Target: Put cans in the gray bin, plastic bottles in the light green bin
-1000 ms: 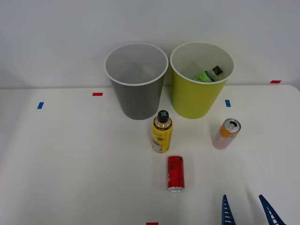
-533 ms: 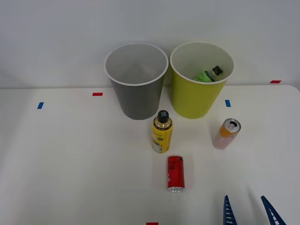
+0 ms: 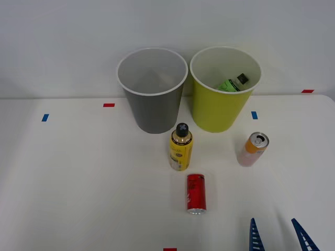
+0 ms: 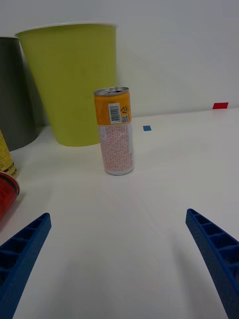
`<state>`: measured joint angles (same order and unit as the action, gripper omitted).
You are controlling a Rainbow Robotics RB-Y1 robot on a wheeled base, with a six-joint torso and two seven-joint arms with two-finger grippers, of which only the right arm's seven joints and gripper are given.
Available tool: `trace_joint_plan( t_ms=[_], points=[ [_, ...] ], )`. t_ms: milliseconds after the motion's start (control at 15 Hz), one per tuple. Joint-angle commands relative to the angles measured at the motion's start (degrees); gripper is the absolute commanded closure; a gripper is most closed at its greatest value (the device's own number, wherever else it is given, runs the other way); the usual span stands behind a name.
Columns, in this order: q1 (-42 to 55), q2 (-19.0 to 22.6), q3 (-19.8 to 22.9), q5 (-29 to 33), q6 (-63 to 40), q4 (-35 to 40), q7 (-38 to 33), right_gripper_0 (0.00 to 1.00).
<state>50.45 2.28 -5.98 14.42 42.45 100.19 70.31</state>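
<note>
1. Right hand (image 3: 277, 236) low at the near edge of the desk (image 3: 78, 178), fingers spread wide, nothing between them. Only the blue ribbed tips (image 3: 254, 235) show in the front view; the rest is cut off by the frame. Wrist view: the two fingers (image 4: 22, 254) sit at the corners, bare desk between.
2. Orange and pale pink can (image 3: 253, 149) stands upright on the desk, beyond the hand and well apart from it, near the light green bin (image 3: 222, 112) on its right side. Wrist view gives it plainly (image 4: 115, 132): silver top, barcode on the orange band, small print below too fine to read.
3. Red can (image 3: 196, 194) lies on its side, silver end toward the robot, left of the hand. Wrist view catches only a sliver of it (image 4: 7, 192) at the edge.
4. Yellow bottle (image 3: 181, 147), black cap, upright, just beyond the red can and in front of the gap between the bins. Label print not legible. Wrist view: a yellow strip only (image 4: 5, 154).
5. Green bottle (image 3: 232, 83) lies tilted inside the light green bin, lower part hidden by the wall.
6. Gray bin (image 3: 153, 112) stands just beside the light green one, on its left; whether they touch, cannot tell. Its bottom is hard to make out.
7. Red and blue tape marks (image 3: 109, 105) dot the desk.
</note>
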Motion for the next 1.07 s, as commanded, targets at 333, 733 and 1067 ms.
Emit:
trace_joint_plan(
  t_ms=[333, 733, 1067],
  points=[
    [0.00, 0.00, 0.01, 0.00, 0.00, 0.01, 0.00, 0.06],
    [0.00, 0.00, 0.01, 0.00, 0.00, 0.01, 0.00, 0.06],
    [0.00, 0.00, 0.01, 0.00, 0.00, 0.01, 0.00, 0.07]
  ],
)
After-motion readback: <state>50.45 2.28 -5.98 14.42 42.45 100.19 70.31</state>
